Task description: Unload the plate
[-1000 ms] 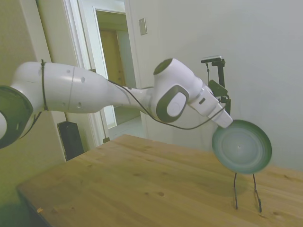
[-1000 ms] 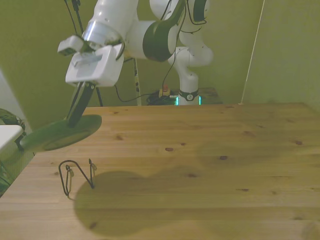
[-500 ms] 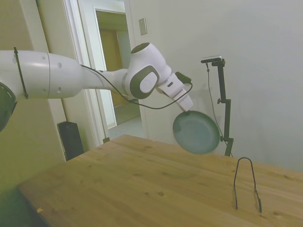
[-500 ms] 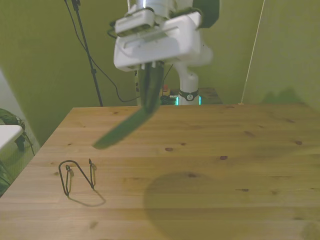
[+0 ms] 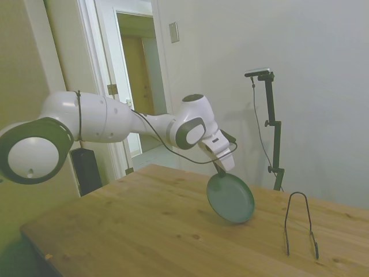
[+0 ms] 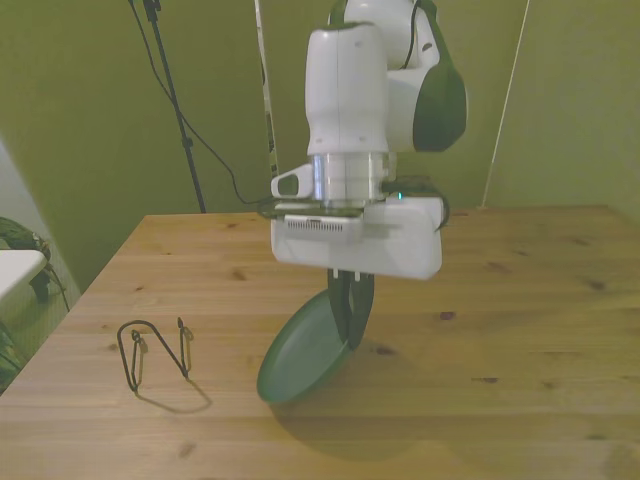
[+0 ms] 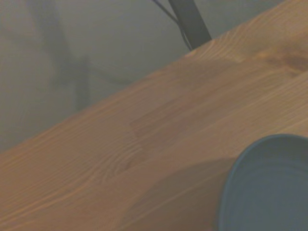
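Observation:
The dark green plate (image 5: 231, 198) (image 6: 304, 349) hangs tilted just above the wooden table (image 5: 144, 231), its lower rim close to the boards near the table's middle. My gripper (image 5: 219, 169) (image 6: 349, 300) is shut on the plate's upper rim, fingers pointing down. In the wrist view a curved part of the plate (image 7: 269, 187) shows over the wood. The thin black wire stand (image 5: 300, 224) (image 6: 155, 352) is bare, apart from the plate, toward the front view's left.
A doorway (image 5: 135, 86) opens behind the table in the side view. The wooden table (image 6: 520, 300) extends wide to the front view's right of the plate. Cables hang along the green wall behind it.
The arm has carried the plate away from the wire stand to the table's middle and lowered it close to the wood. The stand now stands bare.

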Tool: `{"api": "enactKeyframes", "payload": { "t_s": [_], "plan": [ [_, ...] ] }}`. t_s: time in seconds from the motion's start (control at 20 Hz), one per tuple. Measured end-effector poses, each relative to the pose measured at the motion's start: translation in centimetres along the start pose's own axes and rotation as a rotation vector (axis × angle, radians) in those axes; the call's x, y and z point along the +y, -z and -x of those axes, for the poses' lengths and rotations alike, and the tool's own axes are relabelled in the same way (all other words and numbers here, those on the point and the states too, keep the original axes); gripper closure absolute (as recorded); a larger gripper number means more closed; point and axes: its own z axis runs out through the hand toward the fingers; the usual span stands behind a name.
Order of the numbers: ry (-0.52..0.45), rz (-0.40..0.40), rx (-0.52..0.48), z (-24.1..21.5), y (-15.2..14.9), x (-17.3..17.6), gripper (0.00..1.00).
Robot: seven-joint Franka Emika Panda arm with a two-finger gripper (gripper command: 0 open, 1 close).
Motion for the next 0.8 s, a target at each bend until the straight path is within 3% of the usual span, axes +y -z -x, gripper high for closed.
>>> {"api": "enactKeyframes", "payload": {
  "t_s": [0.5,0.55,0.8],
  "plan": [
    [0.043,0.039,-0.003,0.7,-3.6,1.8,1.0],
    [0.044,0.044,-0.004,0.8,-3.9,2.1,0.0],
    [0.052,0.055,0.0,0.3,-4.1,2.7,0.0]
  ]
}}
